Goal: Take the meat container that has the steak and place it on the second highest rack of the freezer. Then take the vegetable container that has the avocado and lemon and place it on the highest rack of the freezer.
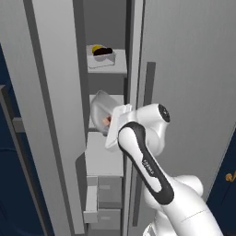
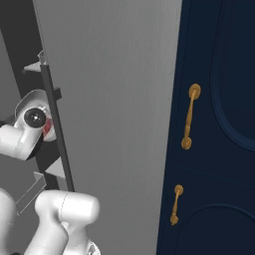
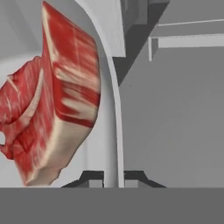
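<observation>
- Left base view: the freezer (image 1: 110, 115) stands open, its grey door (image 1: 50, 101) swung to the left. On the highest rack (image 1: 117, 64) sits the vegetable container (image 1: 101, 59) with the lemon (image 1: 96, 48) and the dark avocado (image 1: 105, 51) in it.
- At the second highest rack (image 1: 115, 99) the meat container (image 1: 100, 108) is tipped steeply, and a bit of red steak (image 1: 107, 120) shows at its lower edge against the white hand.
- Right base view: beside the closed grey door (image 2: 114, 109) the tilted dish shows behind the wrist, with a red patch of meat; a navy cabinet (image 2: 219, 124) with gold handles (image 2: 189, 117) stands to the right.
- Hand view: the gripper (image 3: 113, 177) pinches the thin rim of the container, a dark fingertip on each side of it. The steak (image 3: 52, 100) lies against the dish wall just left of the rim.
</observation>
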